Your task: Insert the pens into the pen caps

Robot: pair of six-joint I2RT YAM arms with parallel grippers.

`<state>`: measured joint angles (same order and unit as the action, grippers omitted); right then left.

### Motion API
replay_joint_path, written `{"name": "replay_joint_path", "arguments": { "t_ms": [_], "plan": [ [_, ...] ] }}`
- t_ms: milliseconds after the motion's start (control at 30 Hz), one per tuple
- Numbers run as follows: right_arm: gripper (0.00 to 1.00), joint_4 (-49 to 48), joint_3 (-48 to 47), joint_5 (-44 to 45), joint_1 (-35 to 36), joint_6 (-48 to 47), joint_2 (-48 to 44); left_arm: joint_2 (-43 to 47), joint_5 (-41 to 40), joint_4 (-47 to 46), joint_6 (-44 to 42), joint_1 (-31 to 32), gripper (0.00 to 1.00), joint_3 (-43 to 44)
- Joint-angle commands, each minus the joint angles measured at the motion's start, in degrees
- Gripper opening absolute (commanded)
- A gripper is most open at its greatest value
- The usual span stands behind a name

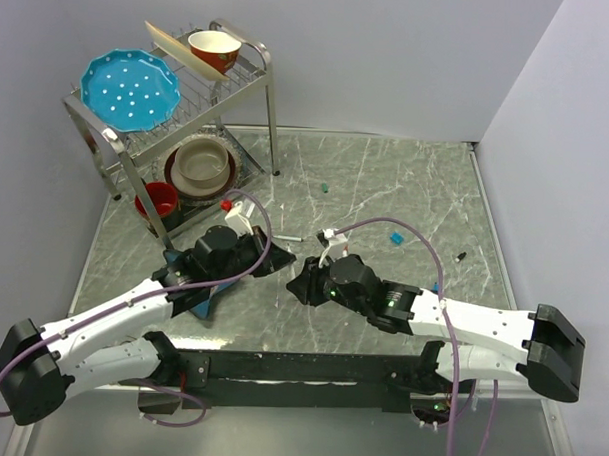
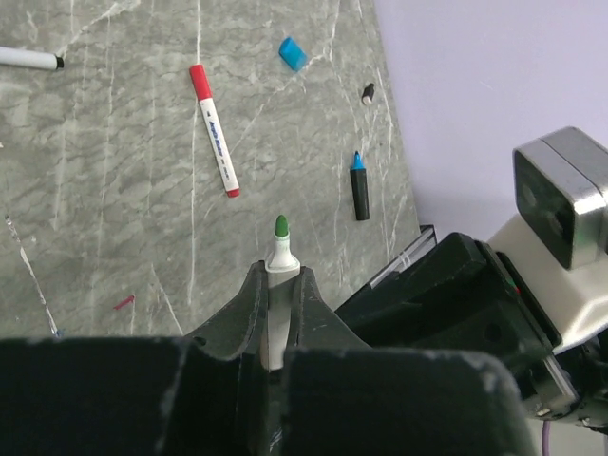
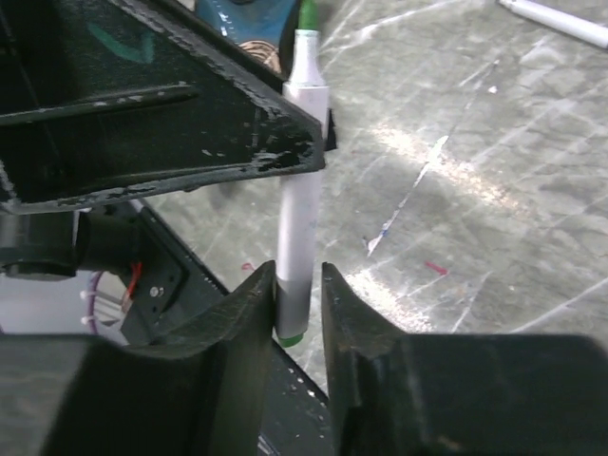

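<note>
One pen: green pen [image 2: 281, 249], off the table [image 1: 406, 182], above its middle.
Left gripper [image 2: 280, 277]: clamped on barrel, tip forward.
Right gripper [image 3: 294, 280]: jaws flank tail along same axis; grip unclear.

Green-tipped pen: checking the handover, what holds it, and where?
The left jaws clamp the green-tipped pen just behind its tip; the right jaws flank its tail end, grip unclear.

The table [image 1: 406, 192] is viewed from above and behind, while the green-tipped pen [image 2: 278, 275] is framed closely by both wrist views.
</note>
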<state>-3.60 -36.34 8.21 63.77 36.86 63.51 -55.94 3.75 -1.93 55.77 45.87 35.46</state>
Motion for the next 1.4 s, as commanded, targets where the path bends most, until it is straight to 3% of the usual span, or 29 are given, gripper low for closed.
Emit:
{"name": "replay_joint_path", "arguments": {
  "t_ms": [0, 67, 133, 200, 333, 400, 533, 567, 700, 833, 1167, 1267, 1300, 1367],
  "plan": [
    [0.16, -1.76, 0.21, -0.73, 0.30, -0.39, -1.37, 1.54, 1.53, -1.23, -2.86, 0.19, 0.01, 2.86],
    [0.10, -2.12, 0.13, -1.79, 0.30, -0.30, -1.28, 1.71, 1.00, -0.70, -3.03, 0.10, 0.01, 3.03],
    [0.12, -2.12, 0.04, -2.40, 0.30, 0.14, -1.02, 2.06, -0.05, 0.00, -3.56, 0.19, 0.01, 3.21],
    [0.31, -2.12, 0.04, -2.58, 0.30, 0.67, -1.02, 2.41, -0.76, 0.35, -3.82, 0.10, 0.01, 3.47],
    [0.36, -2.38, 0.65, -2.41, 0.22, 0.67, -1.63, 2.33, -0.50, 0.62, -4.26, 0.10, 0.01, 3.91],
    [0.34, -2.38, 0.57, -2.49, 0.39, 0.58, -1.63, 2.42, -0.50, 0.88, -4.44, 0.10, 0.01, 4.00],
    [0.04, -2.99, 0.65, -3.11, 0.39, 0.14, -1.89, 2.59, 0.03, 0.62, -4.26, 0.10, 0.01, 3.91],
    [0.02, -3.17, 0.48, -3.20, 0.31, 0.14, -1.89, 2.77, 0.12, 0.53, -4.35, 0.19, 0.01, 3.83],
    [0.00, -4.14, 0.48, -1.71, 0.30, 0.75, -2.68, 4.26, 1.34, -2.62, -4.18, 0.10, 0.36, 2.07],
    [0.00, -4.75, -0.40, -0.74, 0.30, 0.76, -3.48, 5.14, 3.28, -6.94, -3.47, 0.10, 0.48, -0.74],
    [0.00, -6.25, -1.02, 0.58, 0.30, 1.19, -4.00, 2.51, 5.65, -10.98, -2.68, 0.10, 0.42, -2.76],
    [0.00, -6.34, -0.93, 1.72, 0.30, 1.37, -4.44, 2.07, 6.10, -11.95, -1.81, 0.19, 0.33, -3.38],
    [0.00, -6.25, -0.93, 2.07, 0.30, 1.63, -4.70, 1.98, 6.44, -12.39, -1.54, 0.19, 0.25, -3.64],
    [0.00, -6.51, -0.84, 3.65, 0.30, 1.98, -4.88, 1.72, 6.88, -14.23, -0.66, 0.19, 0.18, -4.44]
  ]
}}
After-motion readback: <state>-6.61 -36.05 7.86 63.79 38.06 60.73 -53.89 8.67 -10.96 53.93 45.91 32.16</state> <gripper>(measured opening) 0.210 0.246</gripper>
